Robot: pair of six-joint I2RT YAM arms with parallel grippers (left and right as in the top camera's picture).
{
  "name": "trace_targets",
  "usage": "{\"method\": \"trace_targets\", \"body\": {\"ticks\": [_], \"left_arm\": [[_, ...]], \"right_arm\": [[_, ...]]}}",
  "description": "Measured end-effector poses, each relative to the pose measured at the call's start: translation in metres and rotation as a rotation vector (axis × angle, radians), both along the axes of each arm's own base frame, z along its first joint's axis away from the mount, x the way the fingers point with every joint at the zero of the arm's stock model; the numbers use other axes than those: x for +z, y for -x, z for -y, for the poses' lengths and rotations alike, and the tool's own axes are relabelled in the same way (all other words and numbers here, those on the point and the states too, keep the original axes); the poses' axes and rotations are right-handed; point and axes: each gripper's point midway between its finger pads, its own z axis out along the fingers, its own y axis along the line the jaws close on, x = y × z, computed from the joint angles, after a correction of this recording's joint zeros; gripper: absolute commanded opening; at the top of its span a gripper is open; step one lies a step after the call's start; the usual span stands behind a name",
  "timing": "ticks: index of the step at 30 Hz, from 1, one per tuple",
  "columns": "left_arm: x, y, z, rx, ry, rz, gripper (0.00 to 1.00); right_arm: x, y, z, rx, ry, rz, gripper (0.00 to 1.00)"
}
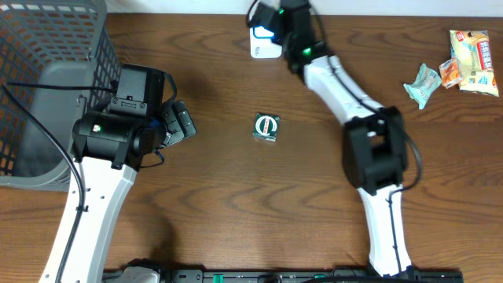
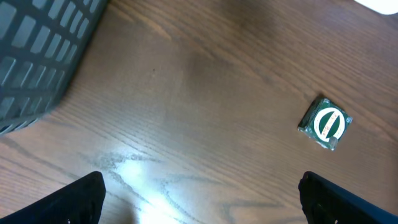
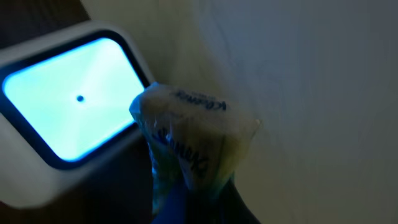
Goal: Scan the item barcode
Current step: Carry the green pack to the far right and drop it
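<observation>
1. Noting the surroundings first: a grey mesh basket (image 1: pixel 47 86) sits at the far-left corner of the tabletop (image 1: pixel 220 204), just beside the left arm's wrist.
2. A small green square packet (image 1: pixel 267 126) with a white round mark lies flat mid-tabletop, between the two arms. Nothing touches it.
3. At the far right lies a teal packet (image 1: pixel 422 84), with orange-and-white snack packets (image 1: pixel 470 61) just beside it. Both are well apart from either arm.
4. A white scanner (image 1: pixel 263 43) stands at the far edge, centre, its window lit pale blue. From overhead the right wrist partly hides it.
5. Task item: a clear-wrapped packet (image 3: pixel 193 143) with printed lettering stands upright just in front of the scanner's lit window. In the right wrist view it overlaps the window's right edge. Cannot tell whether it touches the scanner, and no barcode is legible.
6. Right gripper (image 1: pixel 277 22): fingers closed on the lower end of the wrapped packet, showing only as a dark shape at the bottom of the wrist view. The right arm runs diagonally from the near edge to the far edge, its wrist over the scanner.
7. Left gripper (image 1: pixel 179 122): fingers (image 2: pixel 84 196) spread wide and empty, with bare wood between them. The left arm rises from the near-left edge, bent, with the gripper pointing toward the green packet but well short of it.
</observation>
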Motion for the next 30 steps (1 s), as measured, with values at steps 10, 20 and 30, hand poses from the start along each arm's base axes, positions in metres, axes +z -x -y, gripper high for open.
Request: {"method": "trace_targets", "body": {"ticks": [10,20,30], "left_arm": [[0.000,0.000,0.000,0.000,0.000,0.001,0.98],[0.000,0.000,0.000,0.000,0.000,0.000,0.98],[0.000,0.000,0.000,0.000,0.000,0.000,0.98]], "right_arm": [[0.003,0.050,0.201,-0.453,-0.158,-0.339,0.01],[-0.027,0.094,0.322,-0.746,-0.288,-0.477,0.01],[-0.028,0.106,0.360,-0.861,-0.266,-0.459,0.43]]}}
